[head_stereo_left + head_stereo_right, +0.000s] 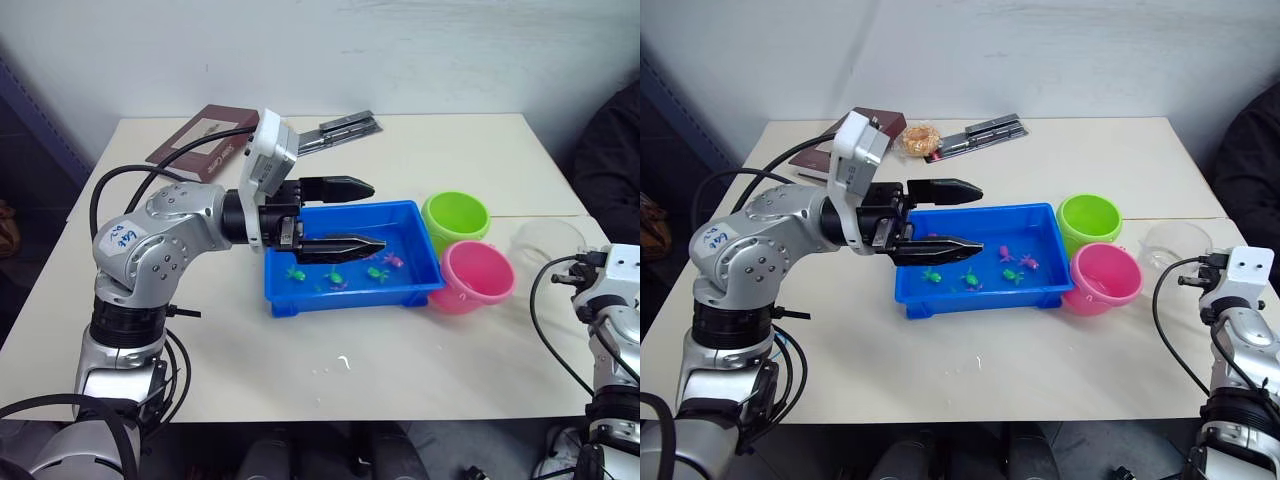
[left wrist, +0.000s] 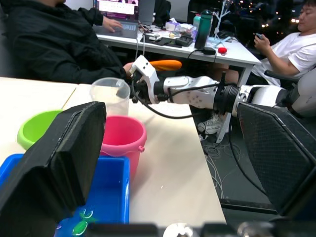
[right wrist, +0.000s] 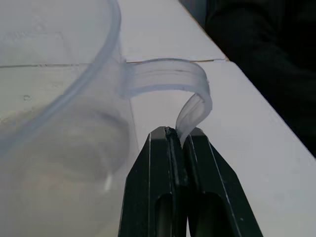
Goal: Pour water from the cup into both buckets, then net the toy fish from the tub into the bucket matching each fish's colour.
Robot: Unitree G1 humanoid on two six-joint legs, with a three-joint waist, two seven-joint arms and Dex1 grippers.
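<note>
Cup (image 3: 59, 98) pinched at thin handle by right gripper (image 3: 180, 140).
Light, flexible, slippery plastic; sloshing likely. Left gripper (image 1: 340, 215) spread apart above tub (image 1: 415, 285).

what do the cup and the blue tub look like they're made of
The cup looks like thin clear plastic: the table shows through its wall, and its handle, pinched in the right gripper, is a flat see-through strip. The tub seems to be opaque glossy moulded plastic, evenly bright blue with a rounded rim.
</note>
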